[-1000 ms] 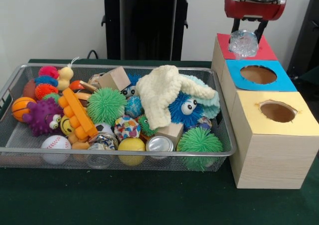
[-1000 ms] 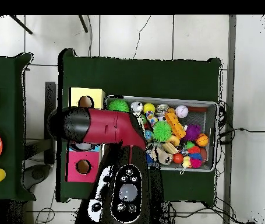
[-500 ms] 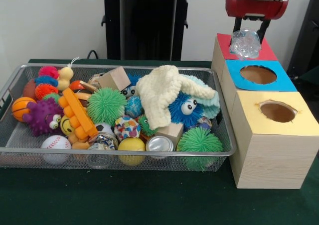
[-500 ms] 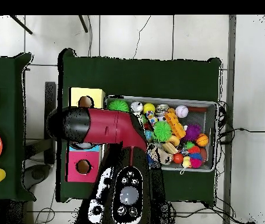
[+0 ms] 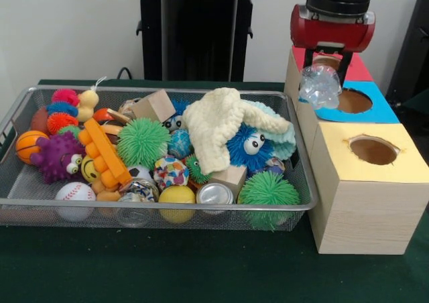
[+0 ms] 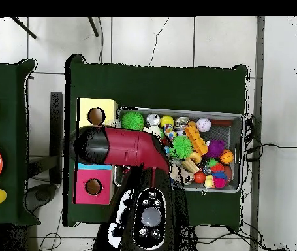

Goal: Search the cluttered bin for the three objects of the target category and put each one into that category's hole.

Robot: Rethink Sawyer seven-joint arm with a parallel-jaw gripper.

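Here the wire bin (image 5: 27, 182) on the left is crowded with toys: a basketball (image 5: 28, 144), an orange block (image 5: 105, 152), a green spiky ball (image 5: 142, 142) and a cream cloth (image 5: 218, 132). To its right the gripper (image 5: 322, 72) clasps a crumpled clear plastic piece (image 5: 320, 86), probably a bottle, above the blue box's (image 5: 375, 112) left edge, red box (image 5: 358, 68) behind, yellow box (image 5: 362, 182) nearest.

Blue box (image 6: 96, 167) mostly under arm (image 6: 121, 147)
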